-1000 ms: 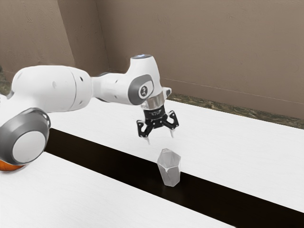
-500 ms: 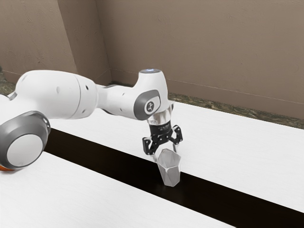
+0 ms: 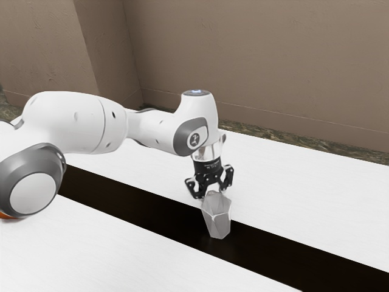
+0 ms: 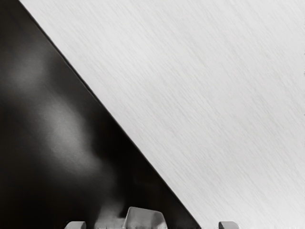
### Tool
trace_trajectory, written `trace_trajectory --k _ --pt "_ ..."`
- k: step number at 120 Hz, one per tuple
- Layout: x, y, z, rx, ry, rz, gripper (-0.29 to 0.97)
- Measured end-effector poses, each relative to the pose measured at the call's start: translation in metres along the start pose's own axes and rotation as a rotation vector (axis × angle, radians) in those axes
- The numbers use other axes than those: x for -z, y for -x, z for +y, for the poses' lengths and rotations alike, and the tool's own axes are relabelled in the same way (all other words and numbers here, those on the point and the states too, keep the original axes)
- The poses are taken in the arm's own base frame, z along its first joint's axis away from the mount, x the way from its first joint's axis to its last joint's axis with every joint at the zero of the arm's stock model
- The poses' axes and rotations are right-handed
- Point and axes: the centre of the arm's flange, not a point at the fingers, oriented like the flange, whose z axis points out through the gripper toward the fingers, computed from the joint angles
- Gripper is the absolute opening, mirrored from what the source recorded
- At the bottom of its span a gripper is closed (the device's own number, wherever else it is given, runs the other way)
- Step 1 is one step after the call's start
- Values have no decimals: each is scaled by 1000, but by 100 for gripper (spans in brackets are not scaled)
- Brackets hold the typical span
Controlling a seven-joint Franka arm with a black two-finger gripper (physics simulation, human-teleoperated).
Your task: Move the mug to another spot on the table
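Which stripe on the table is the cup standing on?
The black stripe, between the near white stripe and the far white stripe. The mug stands by its far edge.

Even, soft light, bright white table (image 3: 316,194), hazy pale sheen on dark strip (image 4: 57,133)

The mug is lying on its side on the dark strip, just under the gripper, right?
Not quite: the mug stands upright, not on its side. It is on the dark strip, just under the gripper, as the exterior view shows.
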Motion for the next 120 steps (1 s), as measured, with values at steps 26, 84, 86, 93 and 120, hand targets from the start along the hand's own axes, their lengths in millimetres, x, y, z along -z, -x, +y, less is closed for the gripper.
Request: trace_trajectory --k 26,84,86,93,120 --pt "3 3 1 -20 5 -2 10" --pt "56 -37 -71 175 86 -150 -2" --pt "58 -40 -78 191 93 -162 -3" --pt "65 -47 -100 240 115 -205 -4" --pt "75 -86 -160 366 162 -269 -8"
